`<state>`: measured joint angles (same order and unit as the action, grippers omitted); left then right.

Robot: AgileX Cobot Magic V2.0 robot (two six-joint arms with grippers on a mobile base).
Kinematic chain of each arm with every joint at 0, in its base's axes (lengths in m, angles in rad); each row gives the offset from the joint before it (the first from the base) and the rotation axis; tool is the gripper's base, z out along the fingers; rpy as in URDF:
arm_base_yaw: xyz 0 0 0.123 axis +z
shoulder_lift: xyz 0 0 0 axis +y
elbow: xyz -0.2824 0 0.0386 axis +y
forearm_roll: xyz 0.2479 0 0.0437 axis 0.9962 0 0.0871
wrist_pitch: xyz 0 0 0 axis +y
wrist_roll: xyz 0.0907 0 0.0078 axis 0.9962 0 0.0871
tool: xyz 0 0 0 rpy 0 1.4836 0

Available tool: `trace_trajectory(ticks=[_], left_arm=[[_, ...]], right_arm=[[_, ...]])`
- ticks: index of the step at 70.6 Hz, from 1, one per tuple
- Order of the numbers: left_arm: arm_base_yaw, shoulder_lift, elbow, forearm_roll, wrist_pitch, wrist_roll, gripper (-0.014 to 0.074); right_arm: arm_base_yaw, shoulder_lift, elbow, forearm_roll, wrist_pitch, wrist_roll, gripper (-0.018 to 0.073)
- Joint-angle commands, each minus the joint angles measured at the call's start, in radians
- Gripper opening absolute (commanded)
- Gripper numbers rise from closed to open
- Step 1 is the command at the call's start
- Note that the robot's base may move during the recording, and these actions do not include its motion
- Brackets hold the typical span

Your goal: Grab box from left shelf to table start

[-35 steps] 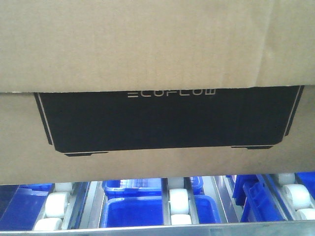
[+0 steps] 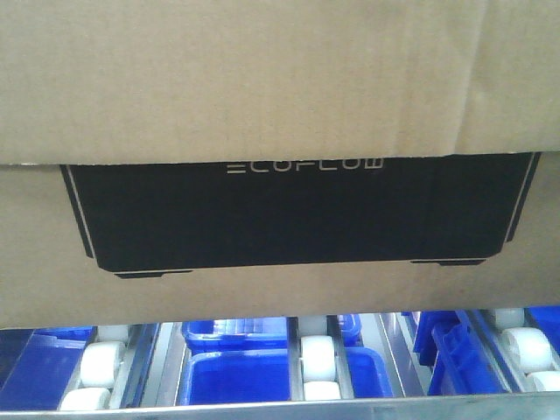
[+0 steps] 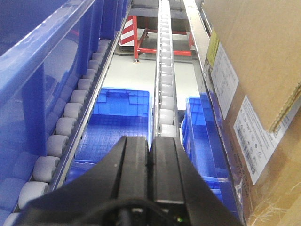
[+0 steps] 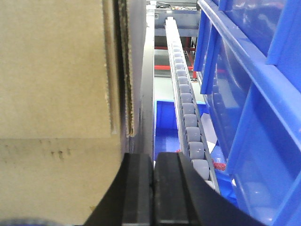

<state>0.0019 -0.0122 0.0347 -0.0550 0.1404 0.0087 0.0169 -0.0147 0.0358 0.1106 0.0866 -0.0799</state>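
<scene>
On the left shelf [image 2: 317,359], filling the front view from 9 to 3 o'clock: the box [image 2: 280,87], brown cardboard with a black ECOFLOW panel, sitting over the white rollers. Below, at 6 o'clock, blue bins [image 2: 241,378] between the rails. Seen from the left wrist, at 6 o'clock: the left tool [image 3: 150,143], clenched on nothing, fingers pressed together, pointing along a roller rail [image 3: 165,70]; box at 3 o'clock, apart from it, white labels [image 3: 225,77] on its side. Seen from the right wrist, at 6 o'clock: the right tool [image 4: 153,160], likewise clenched and empty; box at 10 o'clock, just beside; blue bin wall at 2 o'clock.
</scene>
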Motion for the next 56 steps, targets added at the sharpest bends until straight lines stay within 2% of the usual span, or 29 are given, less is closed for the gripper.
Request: trace_trajectory(ticks=[1, 14, 26, 36, 41, 48, 52, 56], left_arm=[[0.0, -0.01, -0.007, -0.007, -0.092, -0.009, -0.0097], [0.0, -0.01, -0.007, -0.018, -0.14, -0.009, -0.0097], [0.0, -0.009, -0.007, -0.15, -0.259, -0.009, -0.0096], [0.0, -0.006, -0.069, -0.134, -0.296, -0.009, -0.0096], [-0.002, -0.004, -0.139, -0.089, -0.258, -0.009, -0.0096], [-0.002, 0.032, -0.274, -0.089, -0.123, -0.009, -0.0064], [-0.002, 0.074, -0.345, -0.089, -0.041, -0.009, 0.0013], [-0.005, 0.128, -0.415, -0.089, 0.041, -0.009, 0.0173]], right_arm=[[0.0, -0.01, -0.024, 0.001, -0.087, -0.003, 0.0068], [0.0, -0.01, -0.024, 0.001, -0.087, -0.003, 0.0068], [0.0, -0.01, -0.024, 0.001, -0.087, -0.003, 0.0068], [0.0, -0.01, -0.024, 0.001, -0.087, -0.003, 0.0068], [0.0, -0.01, -0.024, 0.001, -0.087, -0.003, 0.0068], [0.0, -0.01, -0.024, 0.001, -0.087, -0.003, 0.0068], [0.0, -0.01, -0.024, 0.001, -0.087, -0.003, 0.0068], [0.0, -0.01, -0.024, 0.001, -0.087, -0.003, 0.0068]])
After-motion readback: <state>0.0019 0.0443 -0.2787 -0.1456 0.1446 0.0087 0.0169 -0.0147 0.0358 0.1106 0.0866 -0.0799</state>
